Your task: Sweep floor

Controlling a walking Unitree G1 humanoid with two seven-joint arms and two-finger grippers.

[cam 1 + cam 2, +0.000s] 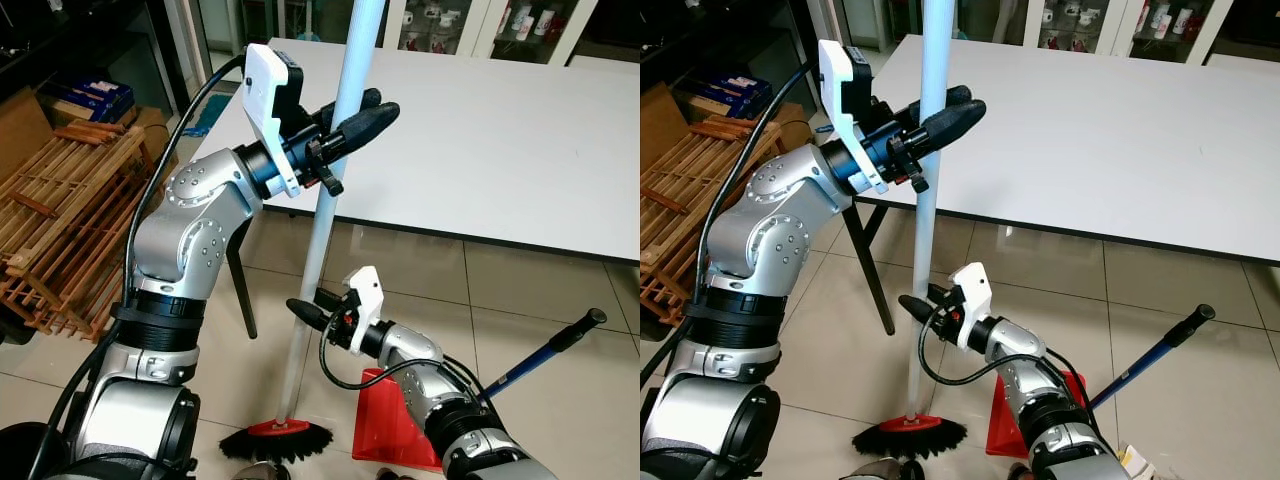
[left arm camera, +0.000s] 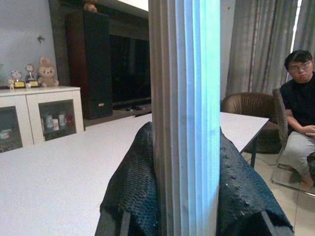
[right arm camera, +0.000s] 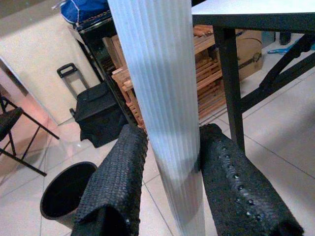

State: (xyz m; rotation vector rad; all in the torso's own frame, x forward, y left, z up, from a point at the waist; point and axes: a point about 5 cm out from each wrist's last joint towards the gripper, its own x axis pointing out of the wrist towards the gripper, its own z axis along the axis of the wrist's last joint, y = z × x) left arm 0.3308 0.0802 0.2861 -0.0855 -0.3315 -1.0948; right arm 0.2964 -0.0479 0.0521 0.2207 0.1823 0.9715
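Observation:
A broom with a pale ribbed pole (image 1: 325,230) stands nearly upright. Its red collar and black bristles (image 1: 277,438) rest on the tiled floor. My left gripper (image 1: 381,105) is shut on the pole high up, above the table top. In the left wrist view the pole (image 2: 184,98) sits tight between the two black fingers (image 2: 130,187). My right gripper (image 1: 306,300) is shut on the same pole lower down, around table height. The right wrist view has both pads (image 3: 118,172) pressed against the pole (image 3: 162,98).
A white table (image 1: 500,130) stands just behind the broom. A red dustpan (image 1: 385,410) with a blue-black handle (image 1: 545,350) rests on the floor to the right. A wooden rack (image 1: 60,210) and boxes line the left. A black bin (image 3: 66,194) stands nearby. A person (image 2: 300,113) sits beyond the table.

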